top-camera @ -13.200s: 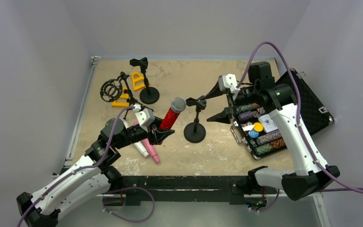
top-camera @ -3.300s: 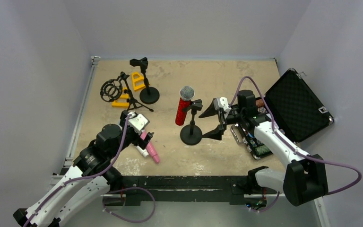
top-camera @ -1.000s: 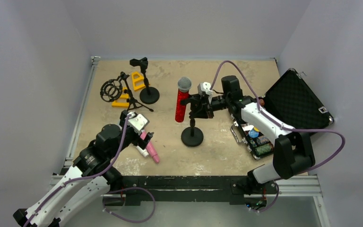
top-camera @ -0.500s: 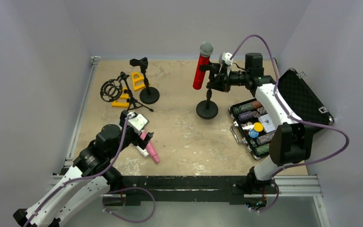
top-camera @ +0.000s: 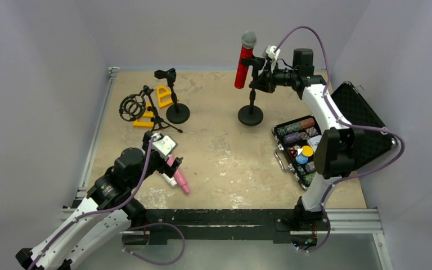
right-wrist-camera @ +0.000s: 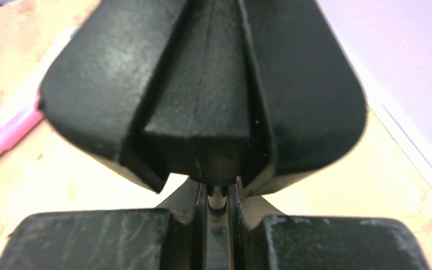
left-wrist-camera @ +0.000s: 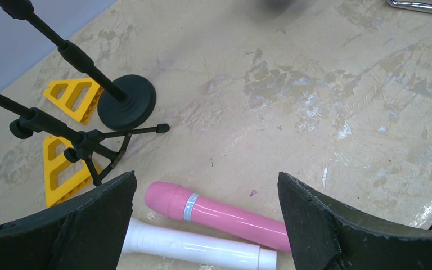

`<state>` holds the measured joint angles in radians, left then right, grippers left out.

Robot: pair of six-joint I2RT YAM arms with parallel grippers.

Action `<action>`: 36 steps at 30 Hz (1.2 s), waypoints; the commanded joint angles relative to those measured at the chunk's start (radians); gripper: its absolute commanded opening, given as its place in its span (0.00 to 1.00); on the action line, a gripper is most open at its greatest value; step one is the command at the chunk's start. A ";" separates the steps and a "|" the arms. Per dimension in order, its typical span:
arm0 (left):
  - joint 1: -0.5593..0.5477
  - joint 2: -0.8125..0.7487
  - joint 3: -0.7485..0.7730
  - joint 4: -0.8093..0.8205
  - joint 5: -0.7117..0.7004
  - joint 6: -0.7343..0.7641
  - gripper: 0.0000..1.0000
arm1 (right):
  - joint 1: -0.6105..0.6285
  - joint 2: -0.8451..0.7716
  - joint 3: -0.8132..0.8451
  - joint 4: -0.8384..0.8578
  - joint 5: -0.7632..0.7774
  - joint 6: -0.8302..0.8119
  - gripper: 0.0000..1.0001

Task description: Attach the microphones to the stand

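Clamping the stand point(top-camera: 250, 115) at the bench's far edge, the right end effector point(top-camera: 260, 80) sits beside the clipped red microphone point(top-camera: 244, 64). The left end effector point(left-wrist-camera: 205, 180) hangs spread over the pink microphone point(left-wrist-camera: 225, 216) and white microphone point(left-wrist-camera: 191, 247).

My left arm lies low, running from its base at the near left corner up to a bent elbow, with the wrist tipped forward and down over the near left part of the bench. My left gripper point(top-camera: 172, 161) hangs spread wide, its two dark fingers point(left-wrist-camera: 84, 225) far apart in the wrist view. My right arm rises steeply from its base, reaches to the far side and bends left at the wrist. My right gripper point(top-camera: 260, 79) points left, roughly level, fingers point(right-wrist-camera: 202, 84) pressed close together on the stand point(top-camera: 250, 116), near its top.
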<state>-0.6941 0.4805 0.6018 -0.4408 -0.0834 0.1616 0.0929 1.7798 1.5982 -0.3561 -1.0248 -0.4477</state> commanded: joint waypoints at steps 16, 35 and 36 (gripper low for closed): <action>0.005 -0.001 -0.007 0.036 -0.001 0.018 0.99 | -0.132 0.070 -0.003 0.294 0.297 0.161 0.00; 0.005 -0.008 -0.006 0.039 0.017 0.014 0.99 | -0.230 -0.006 -0.198 0.243 0.161 0.133 0.32; 0.005 -0.009 -0.006 0.038 0.018 0.012 0.99 | -0.231 -0.012 -0.206 0.241 0.162 0.129 0.35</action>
<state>-0.6941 0.4801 0.5953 -0.4347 -0.0788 0.1619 -0.1253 1.8141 1.4132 -0.0952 -0.8391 -0.3073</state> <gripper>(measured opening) 0.993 0.307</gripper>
